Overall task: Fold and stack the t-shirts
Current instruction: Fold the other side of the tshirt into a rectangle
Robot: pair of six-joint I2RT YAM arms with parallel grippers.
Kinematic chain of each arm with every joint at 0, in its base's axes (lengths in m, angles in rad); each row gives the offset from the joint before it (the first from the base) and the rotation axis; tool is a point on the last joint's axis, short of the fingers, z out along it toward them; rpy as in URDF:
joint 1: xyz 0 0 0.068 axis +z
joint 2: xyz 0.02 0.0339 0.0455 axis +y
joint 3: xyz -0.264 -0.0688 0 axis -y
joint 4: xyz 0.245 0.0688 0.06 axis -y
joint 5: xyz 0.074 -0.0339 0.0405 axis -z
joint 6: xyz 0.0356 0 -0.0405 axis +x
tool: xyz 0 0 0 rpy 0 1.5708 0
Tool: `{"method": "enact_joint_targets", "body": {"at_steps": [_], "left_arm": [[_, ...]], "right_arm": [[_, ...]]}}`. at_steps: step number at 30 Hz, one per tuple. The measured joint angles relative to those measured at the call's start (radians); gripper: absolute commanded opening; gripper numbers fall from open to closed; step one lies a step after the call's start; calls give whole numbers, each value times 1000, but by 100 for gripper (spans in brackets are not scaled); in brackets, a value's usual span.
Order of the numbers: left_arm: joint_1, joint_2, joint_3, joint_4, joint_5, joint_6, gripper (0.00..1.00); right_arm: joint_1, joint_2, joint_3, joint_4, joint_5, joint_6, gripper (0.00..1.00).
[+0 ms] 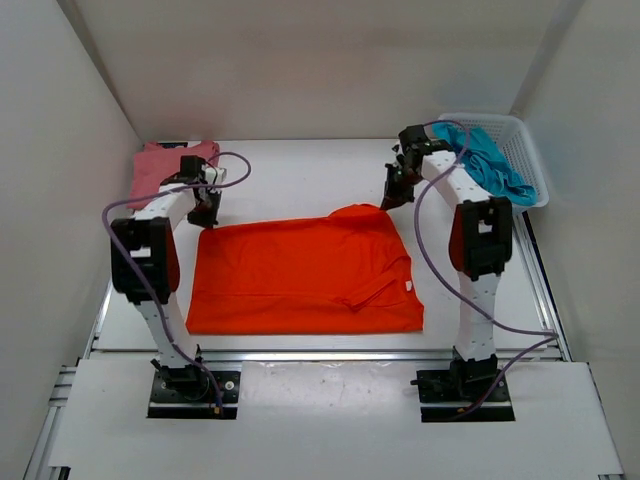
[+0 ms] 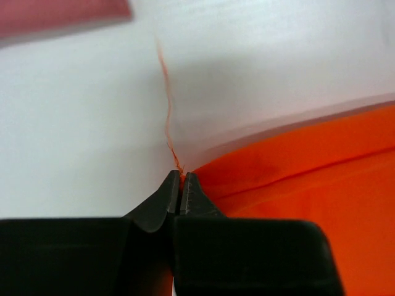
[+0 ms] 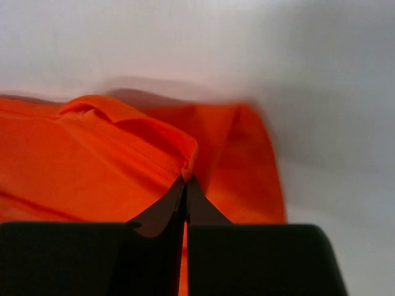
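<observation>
1. OK, orange t-shirt point(image 1: 300, 275) lies spread flat mid-bench point(image 1: 300, 175), nearest the arm bases. A small white label point(image 1: 408, 287) shows near its right edge.
2. Left gripper point(image 2: 181, 185) sits at the shirt's far-left corner, jaws pressed together and pinching the corner cloth. A loose orange thread point(image 2: 165, 105) trails from the tips.
3. Right gripper point(image 3: 186, 185) is at the far-right corner, jaws closed tight on a raised fold of the same shirt.
4. Pink t-shirt point(image 1: 160, 165) lies in a compact pile at the bench's far left, just beyond the left gripper.
5. Teal t-shirt point(image 1: 490, 160) is draped in the white basket point(image 1: 527, 150) at the far right.
</observation>
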Motion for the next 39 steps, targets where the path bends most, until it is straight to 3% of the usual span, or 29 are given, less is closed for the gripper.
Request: {"method": "enact_joint_targets", "body": {"at_steps": [8,20,26,32,39], "left_arm": [[-5,-272,-167,3,-31,89,0],[-159,-481,-537,37,-156,188,0],[-143,-538,-579,90,-209,207,0],[-148,-543,-611,127,-248,230,15],[-127,-558,-589,44,-226,249,44]], "right_arm": [[37,-417,-472,57,-61,-23,0],[68,-509,-772,152,-95,-29,0],[74,-588,-841,185,-106,-25,0],[85,-597,-862,216,-121,-21,0],[103,-597,-893,235,-125,-16,0]]}}
